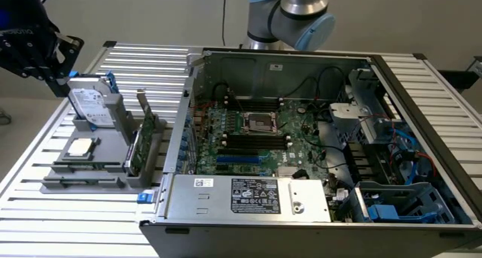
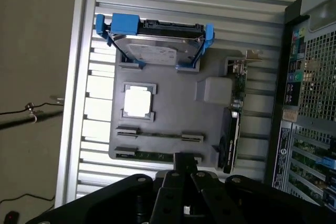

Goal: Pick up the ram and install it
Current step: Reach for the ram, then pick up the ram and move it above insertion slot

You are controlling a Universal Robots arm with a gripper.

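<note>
The gripper (image 2: 185, 162), fingers seemingly pinched together and empty, hangs well above the ram (image 2: 157, 156) lying in the near slot of the gray tray (image 2: 173, 114), so descending unopened could jam onto its edge.

Thin green ram (image 2: 152, 156) standing on edge in gray holder (image 2: 173, 114) slot.

This looks like a robotics lab. A bare slatted aluminium worktop (image 1: 34, 213) carries an opened computer case (image 1: 316, 156), with a grey parts fixture (image 1: 83, 182) just beside it. A robot arm (image 1: 297, 15) is mounted behind the case, against plain pale walls (image 1: 150, 15).
</note>
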